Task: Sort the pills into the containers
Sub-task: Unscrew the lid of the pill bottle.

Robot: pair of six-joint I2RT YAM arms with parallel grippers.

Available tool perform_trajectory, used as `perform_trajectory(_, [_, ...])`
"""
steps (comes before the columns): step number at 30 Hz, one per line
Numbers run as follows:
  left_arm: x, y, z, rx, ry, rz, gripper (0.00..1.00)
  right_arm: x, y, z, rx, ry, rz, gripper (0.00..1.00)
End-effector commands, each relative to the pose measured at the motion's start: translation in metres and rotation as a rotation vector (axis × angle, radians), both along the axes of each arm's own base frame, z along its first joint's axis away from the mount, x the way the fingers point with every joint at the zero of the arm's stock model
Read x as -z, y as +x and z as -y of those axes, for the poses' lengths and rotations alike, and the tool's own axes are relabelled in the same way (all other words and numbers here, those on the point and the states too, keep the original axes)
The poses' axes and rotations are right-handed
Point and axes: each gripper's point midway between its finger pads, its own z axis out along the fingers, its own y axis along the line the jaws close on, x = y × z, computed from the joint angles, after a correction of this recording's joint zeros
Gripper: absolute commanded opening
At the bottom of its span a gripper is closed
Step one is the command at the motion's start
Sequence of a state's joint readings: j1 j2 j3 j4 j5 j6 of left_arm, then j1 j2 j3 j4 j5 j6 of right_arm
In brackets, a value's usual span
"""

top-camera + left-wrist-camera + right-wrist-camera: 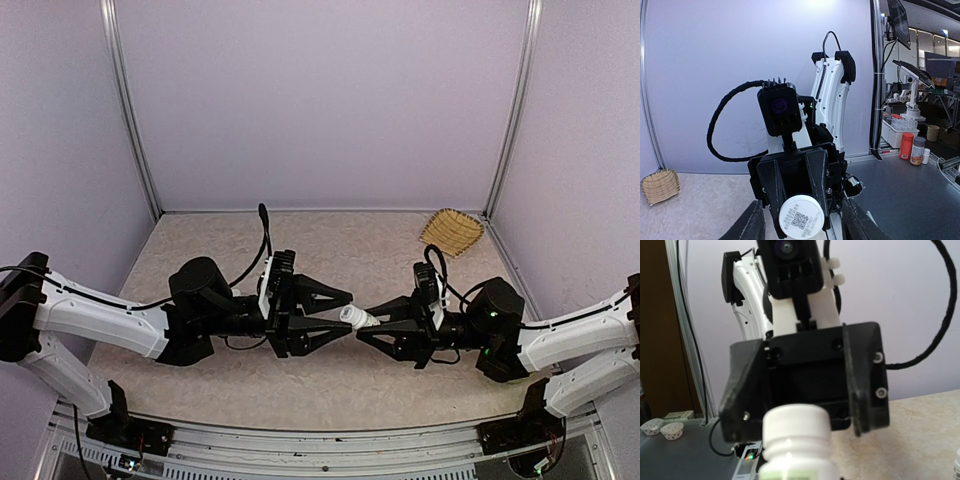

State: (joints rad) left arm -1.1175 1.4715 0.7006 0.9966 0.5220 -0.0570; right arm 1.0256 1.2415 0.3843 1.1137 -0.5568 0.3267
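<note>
- Hanging above the middle of the beige table [330,390], a white pill bottle [354,317] lies sideways between the two arms, which face each other tip to tip.
- The right gripper [366,322] is pressed together on the bottle's body. In the left wrist view its two black fingers [774,187] clamp the bottle from both sides.
- The bottle's ribbed white cap [795,426] points toward the left arm. Its round end face carries a square printed code label [800,220]. In the right wrist view a greenish label edge [790,476] shows on the body just below the cap.
- The left gripper [350,311] is spread, with one finger on each side of the cap. In the right wrist view its fingers [738,395] stand clear of the cap, with a gap on both sides. From overhead the lower finger lies just beside the cap, and whether it touches cannot be told.
- The bottle's wall is opaque, so what is inside cannot be seen.
- A woven straw basket [452,232] sits in the far right corner of the table, well apart from both grippers.
- Two small white fluted paper cups [662,427] stand on a grey surface beyond the metal frame rail, at the left of the right wrist view.
</note>
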Motion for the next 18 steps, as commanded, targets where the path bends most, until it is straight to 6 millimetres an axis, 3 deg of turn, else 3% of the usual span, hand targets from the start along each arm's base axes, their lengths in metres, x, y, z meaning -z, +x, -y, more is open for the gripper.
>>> perform_trajectory(1, [-0.0054, 0.0019, -0.0027, -0.005, -0.026, 0.009, 0.48, -0.0067, 0.0031, 0.0004, 0.015, 0.026, 0.013, 0.2])
perform_trajectory(15, [-0.0062, 0.0027, -0.0011, -0.01, -0.024, 0.006, 0.28, -0.0048, 0.0062, -0.0005, 0.029, 0.018, 0.007, 0.18])
perform_trajectory(18, [-0.0088, 0.0041, -0.0005, -0.024, -0.028, -0.015, 0.27, -0.0036, 0.0084, 0.0, 0.045, 0.013, 0.011, 0.18])
